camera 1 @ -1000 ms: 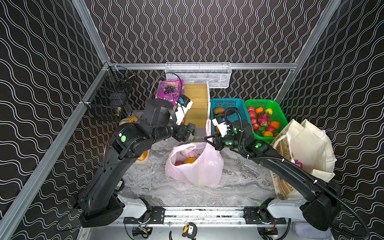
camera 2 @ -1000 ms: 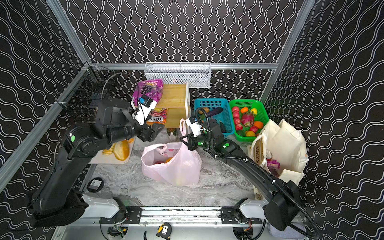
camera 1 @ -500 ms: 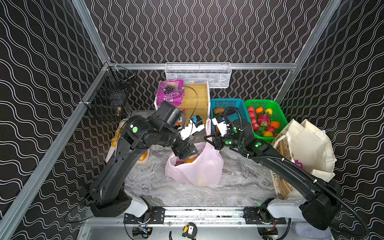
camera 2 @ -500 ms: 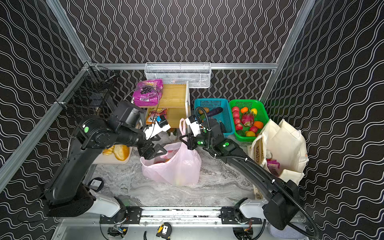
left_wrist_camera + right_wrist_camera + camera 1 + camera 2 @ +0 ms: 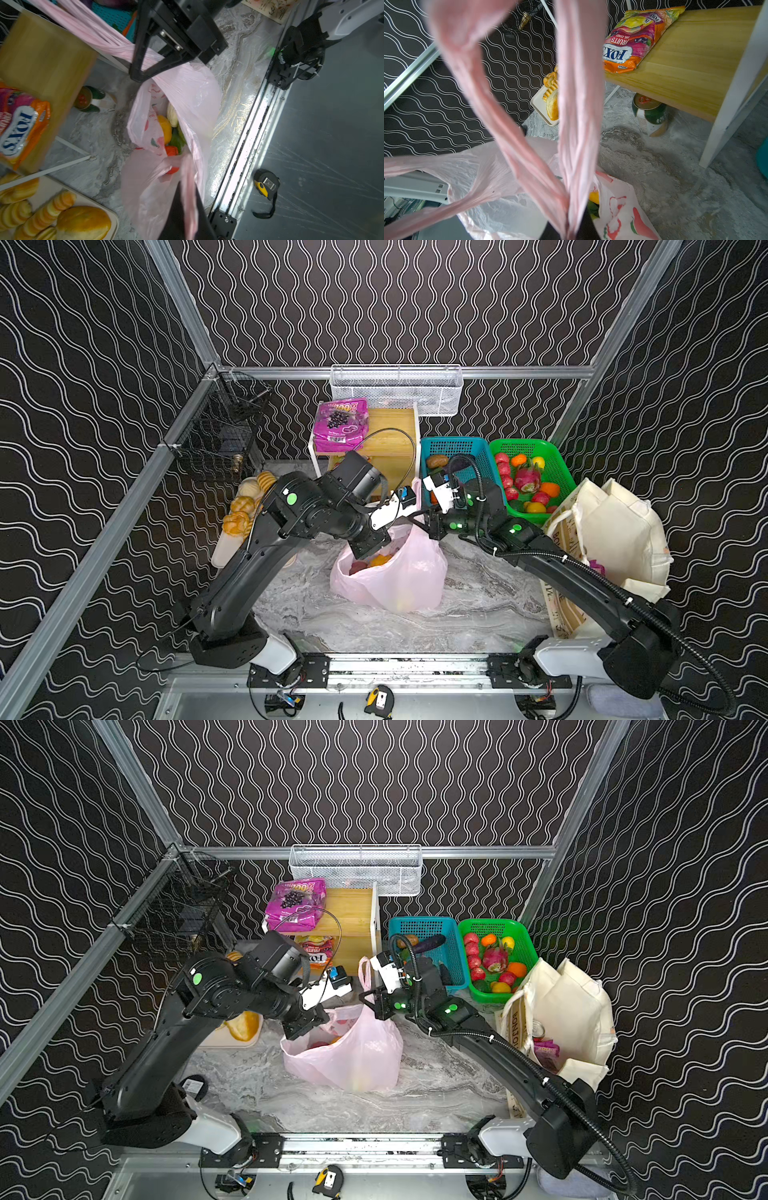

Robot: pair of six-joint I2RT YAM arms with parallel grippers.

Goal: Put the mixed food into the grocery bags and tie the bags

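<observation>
Seemingly tying was in hand: mid-frame, left gripper (image 5: pixel 366 551) and right gripper (image 5: pixel 417 517) each clenched a handle of the pink bag (image 5: pixel 399 580); crossing them looked due.

Tips of the left tool (image 5: pixel 300 1027) vanish into the pink plastic bag (image 5: pixel 357 1056) mouth, so the pinch itself is hidden. The food (image 5: pixel 166 128) inside is mostly foggy behind film. Its handle loop (image 5: pixel 579 104) is pure blur against the right wrist lens. At the bag's 9 o'clock, the bread tray (image 5: pixel 222 551) sits half behind the left arm (image 5: pixel 257 572). What's in the cream tote (image 5: pixel 615 531) is mostly hidden.
</observation>
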